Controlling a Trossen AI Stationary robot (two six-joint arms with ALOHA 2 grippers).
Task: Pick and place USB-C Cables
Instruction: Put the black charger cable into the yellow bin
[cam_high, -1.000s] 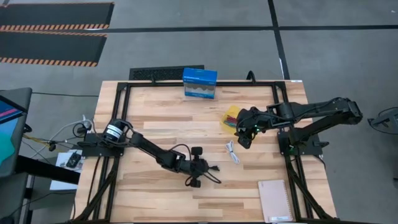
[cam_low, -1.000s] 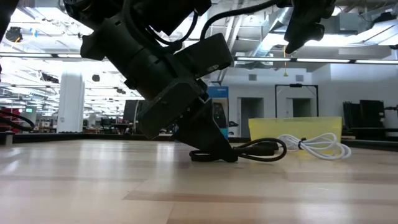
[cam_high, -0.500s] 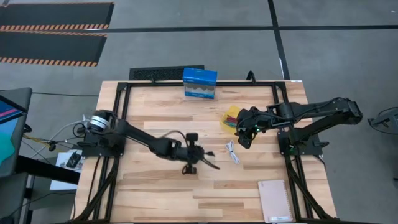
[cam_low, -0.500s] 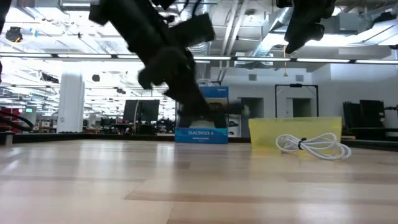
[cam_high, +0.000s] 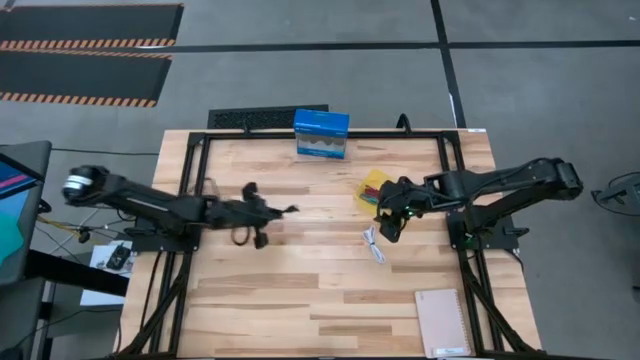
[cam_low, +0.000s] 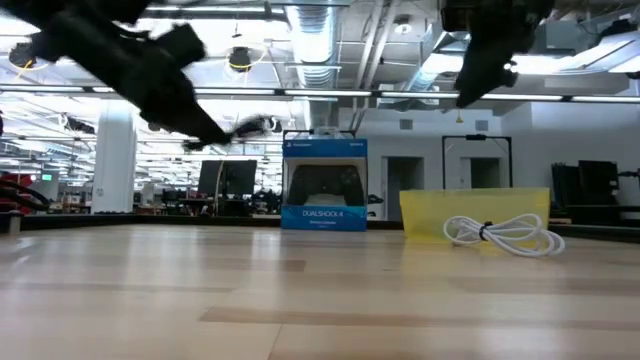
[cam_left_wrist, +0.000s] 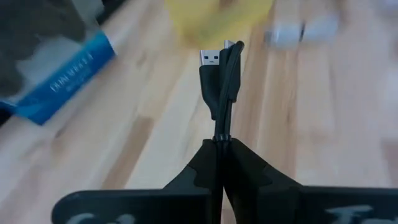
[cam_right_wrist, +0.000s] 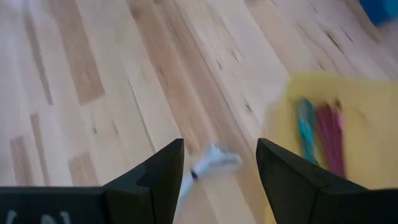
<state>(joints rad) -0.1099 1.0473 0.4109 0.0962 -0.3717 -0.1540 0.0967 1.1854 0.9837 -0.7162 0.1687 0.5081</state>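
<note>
My left gripper (cam_high: 266, 212) hangs over the table's left half, shut on the black USB-C cable (cam_left_wrist: 219, 68), which is lifted clear of the wood and shows at the upper left in the low view (cam_low: 250, 127). The white cable (cam_high: 373, 244) lies on the table right of centre. My right gripper (cam_high: 388, 226) hovers open well above it, without touching. A teal cable (cam_right_wrist: 306, 130) and a maroon cable (cam_right_wrist: 329, 140) lie in the yellow tray (cam_high: 368, 185). My left gripper pinches the black cable's bundled strands (cam_left_wrist: 221, 138) between its two shut fingers, a short way behind the plugs. The plug ends (cam_left_wrist: 214, 59) stick out beyond the fingertips, along the fingers' line. The fingers slant slightly downward, pointing toward the table's right. The cable is clear of the table.
A blue box (cam_high: 321, 134) stands at the table's far edge. A notebook (cam_high: 443, 322) lies at the near right corner. The yellow tray's wall (cam_low: 475, 212) rises just behind the white cable (cam_low: 500, 235). Bare wood spans the middle and near left.
My left gripper, shut on the black cable, has lifted it off the table and drawn back up and toward the table's left edge, rolling somewhat. The cable went from lying on the wood to hanging clear. My right gripper has sunk a little toward the white cable.
</note>
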